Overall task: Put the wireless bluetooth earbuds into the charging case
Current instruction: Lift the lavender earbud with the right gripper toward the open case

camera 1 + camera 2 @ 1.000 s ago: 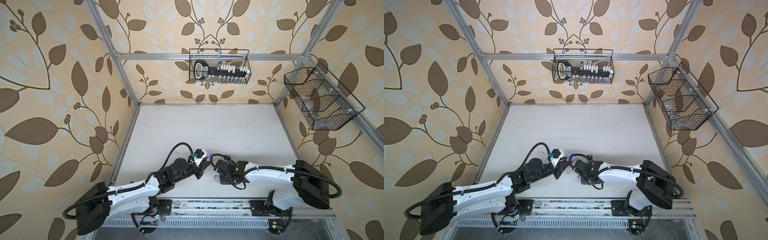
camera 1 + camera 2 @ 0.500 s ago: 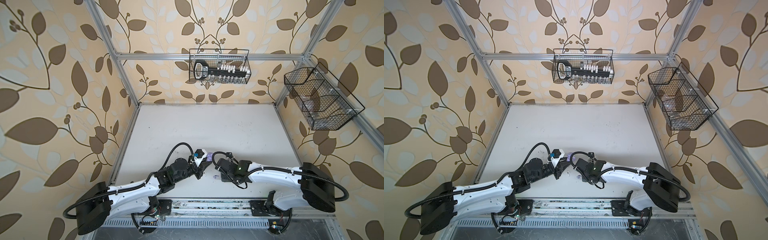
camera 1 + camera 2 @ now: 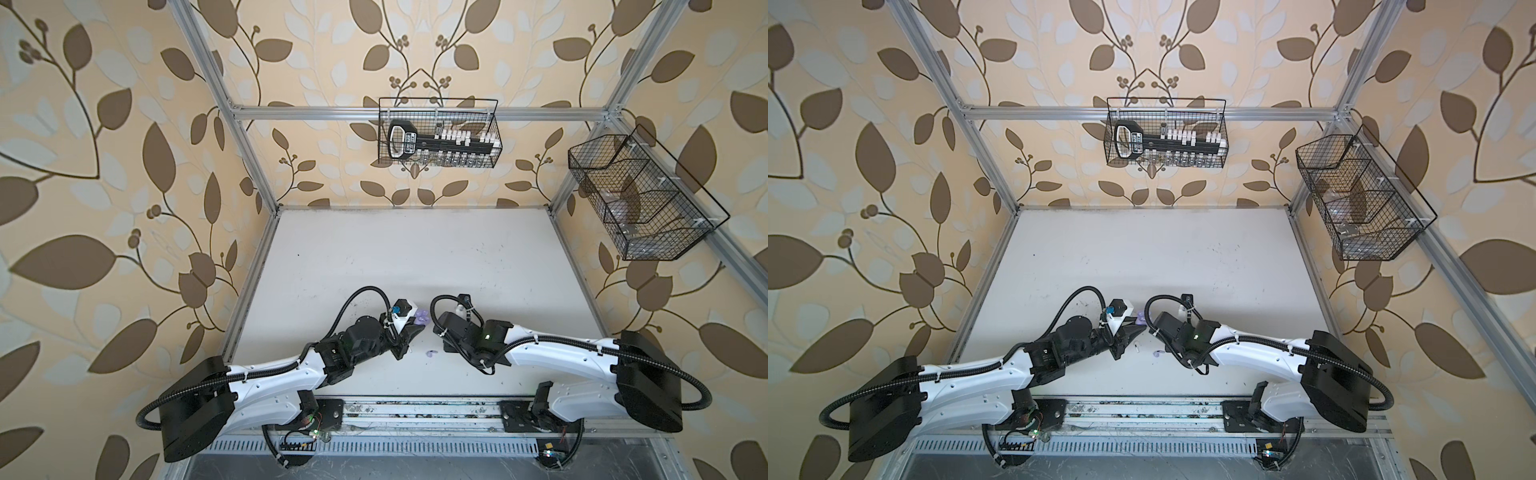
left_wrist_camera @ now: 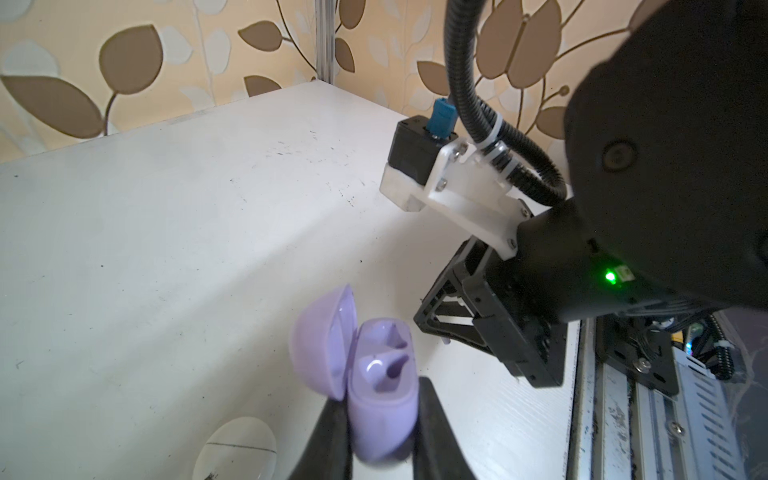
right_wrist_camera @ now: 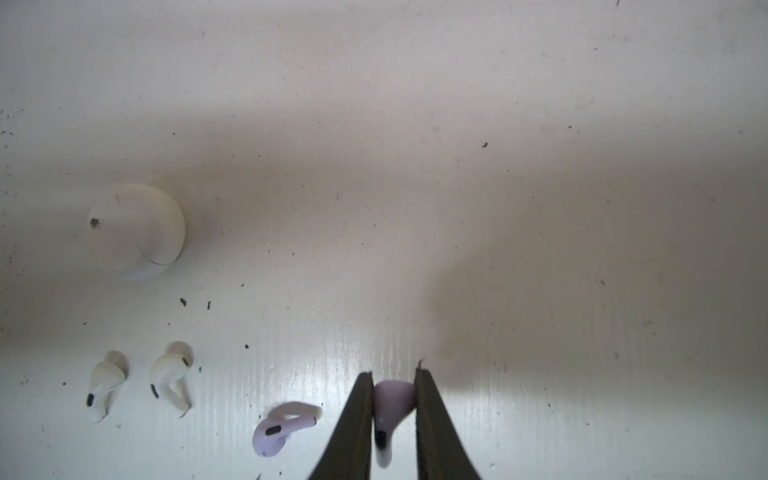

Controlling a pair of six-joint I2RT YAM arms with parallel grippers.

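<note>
The white table (image 3: pixel 415 249) stood inside leaf-papered walls (image 3: pixel 104 187). In a top view, the lilac case (image 3: pixel 422 320) showed between both arms.

In the left wrist view, the left gripper (image 4: pixel 380 419) clamped the open case.

In the right wrist view, the right gripper (image 5: pixel 395 386) pinched a lilac earbud (image 5: pixel 392 403). A second lilac earbud (image 5: pixel 284 428), two white earbuds (image 5: pixel 104 384) and a white case (image 5: pixel 137 228) lay on the table.

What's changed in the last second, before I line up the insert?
The right gripper, shut on a lilac earbud, shifted slightly toward the far side of the table and to the right, away from the open lilac case. No visible grab or release. Unchanged: the left gripper clamping the case, and the loose lilac earbud on the table.
</note>
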